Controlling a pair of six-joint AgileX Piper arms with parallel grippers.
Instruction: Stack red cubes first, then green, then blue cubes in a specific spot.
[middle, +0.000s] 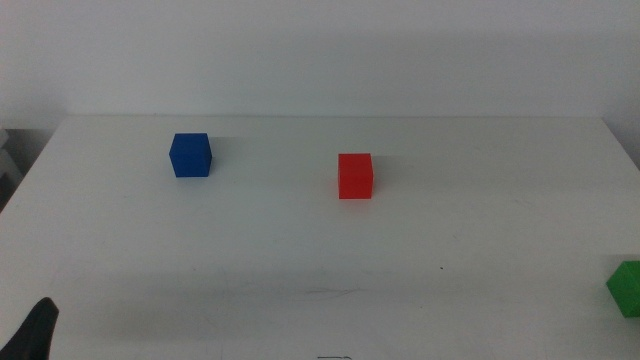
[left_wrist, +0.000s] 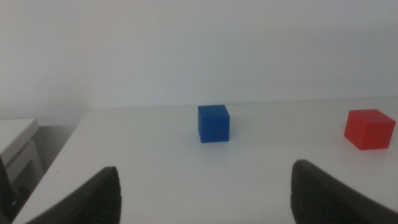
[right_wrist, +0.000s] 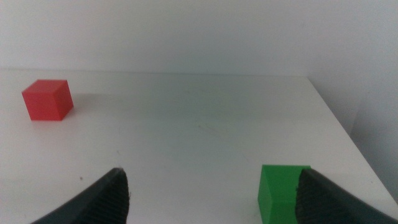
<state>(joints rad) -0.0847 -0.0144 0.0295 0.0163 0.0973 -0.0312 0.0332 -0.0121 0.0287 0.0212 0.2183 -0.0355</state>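
Observation:
The red cube (middle: 355, 175) sits near the middle of the white table, also seen as the red cube (left_wrist: 369, 129) and the red cube (right_wrist: 48, 99). The blue cube (middle: 190, 155) rests toward the far left; in the left wrist view the blue cube (left_wrist: 213, 123) lies ahead of my open left gripper (left_wrist: 205, 190), well apart from it. The green cube (middle: 627, 288) is at the right edge, and the green cube (right_wrist: 283, 191) sits below and ahead of my part-open right gripper (right_wrist: 214, 196), close to one jaw only in the right wrist view. Only a dark tip of the left gripper (middle: 35, 332) shows in the middle view; nothing is held.
The white table (middle: 320, 260) ends at a pale wall behind. Its right edge (right_wrist: 348, 130) runs close to the green cube. A grey-white unit (left_wrist: 15, 146) stands beyond the table's left side.

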